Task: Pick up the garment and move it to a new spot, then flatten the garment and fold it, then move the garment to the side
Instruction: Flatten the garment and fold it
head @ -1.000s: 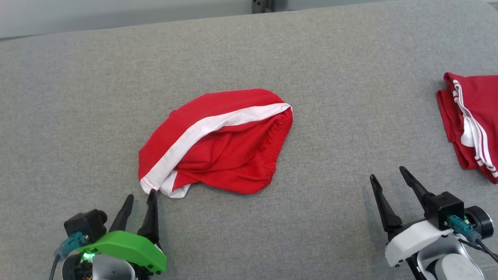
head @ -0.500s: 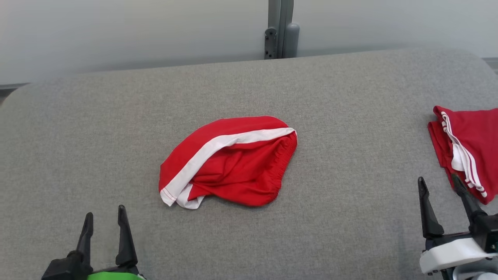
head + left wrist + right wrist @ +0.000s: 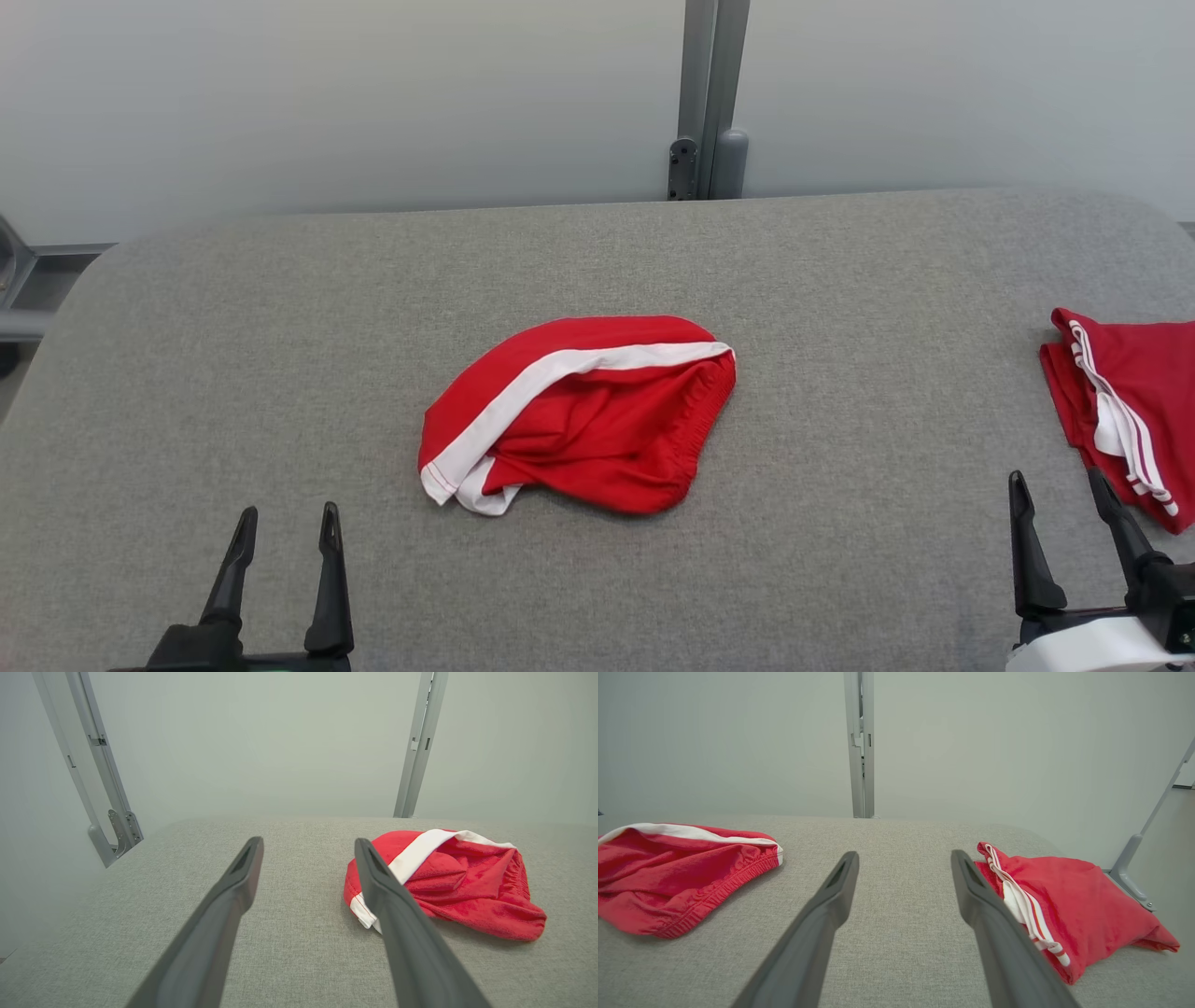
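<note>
On the grey table (image 3: 840, 280) the red shorts (image 3: 579, 411) lay crumpled; the left hand (image 3: 288, 510) and right hand (image 3: 1055, 475) waited spread wide and empty, likely ready to grab.

A grey fabric-covered table (image 3: 280, 327) stands before a pale wall (image 3: 373, 93) with a grey metal post (image 3: 714, 84).

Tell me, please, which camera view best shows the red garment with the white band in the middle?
The head view: the red garment lies whole, seen from above. The left wrist view sees it low and side-on, a finger of the left claw covering its near corner. The right wrist view's edge cuts it off.
</note>
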Robot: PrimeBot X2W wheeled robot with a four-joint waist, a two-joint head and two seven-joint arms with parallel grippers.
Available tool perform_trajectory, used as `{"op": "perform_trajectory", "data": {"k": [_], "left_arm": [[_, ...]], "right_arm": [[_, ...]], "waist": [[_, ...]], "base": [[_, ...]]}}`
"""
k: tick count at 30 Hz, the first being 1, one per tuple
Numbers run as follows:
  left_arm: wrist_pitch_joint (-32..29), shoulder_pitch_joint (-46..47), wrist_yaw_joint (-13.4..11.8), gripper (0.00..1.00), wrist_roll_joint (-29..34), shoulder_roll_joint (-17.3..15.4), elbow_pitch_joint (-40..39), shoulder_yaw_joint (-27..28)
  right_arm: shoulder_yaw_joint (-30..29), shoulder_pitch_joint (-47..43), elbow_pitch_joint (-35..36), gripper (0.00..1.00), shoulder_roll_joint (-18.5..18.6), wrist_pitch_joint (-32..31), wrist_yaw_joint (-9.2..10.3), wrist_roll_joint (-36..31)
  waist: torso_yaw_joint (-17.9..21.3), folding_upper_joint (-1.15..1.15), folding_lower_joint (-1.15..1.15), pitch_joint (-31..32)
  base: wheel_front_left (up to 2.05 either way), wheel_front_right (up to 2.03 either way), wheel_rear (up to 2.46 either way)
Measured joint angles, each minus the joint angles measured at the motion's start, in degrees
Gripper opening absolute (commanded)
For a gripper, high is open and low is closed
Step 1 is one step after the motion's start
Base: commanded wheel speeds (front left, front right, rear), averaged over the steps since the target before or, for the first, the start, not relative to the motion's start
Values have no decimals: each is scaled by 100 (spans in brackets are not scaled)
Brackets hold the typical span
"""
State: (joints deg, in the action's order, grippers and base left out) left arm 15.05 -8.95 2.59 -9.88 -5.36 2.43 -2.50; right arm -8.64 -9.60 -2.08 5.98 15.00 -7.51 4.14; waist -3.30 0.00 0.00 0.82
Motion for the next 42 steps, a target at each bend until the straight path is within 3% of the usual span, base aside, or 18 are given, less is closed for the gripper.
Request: {"op": "perform_trajectory", "data": {"k": [7,12,16,19,26,32,42], "left_arm": [[1,19,281,100,36,87,52,221],[10,226,396,100,-98,138,78,188],[-382,576,446,100,-591,194,568,-44],[-1135,1087,442,100,-1380,227,644,-172],[-2153,1572,183,100,-1859,245,363,-757],[-2416,1632,34,100,-1928,249,105,-1018],[-2608,1621,-66,100,-2197,247,-83,-1127]], "right_arm": [[103,-9,0,100,-83,0,0,36],[397,367,137,100,-74,0,1,657],[1014,1100,-148,100,474,-104,1,793],[1516,1950,-347,100,858,-637,2,890],[2881,3407,-957,100,1559,-1773,1,1359],[3780,3987,-1389,100,1997,-2057,0,1685],[4398,4441,-1840,100,2290,-1858,0,2111]], "waist": [[31,0,0,-83],[53,0,0,-256],[64,0,0,-510],[51,0,0,-759],[-76,0,0,-1366],[-287,0,0,-1784],[-666,0,0,-2153]], "base": [[0,0,0],[0,0,0],[0,0,0],[0,0,0],[0,0,0],[0,0,0],[0,0,0]]}}
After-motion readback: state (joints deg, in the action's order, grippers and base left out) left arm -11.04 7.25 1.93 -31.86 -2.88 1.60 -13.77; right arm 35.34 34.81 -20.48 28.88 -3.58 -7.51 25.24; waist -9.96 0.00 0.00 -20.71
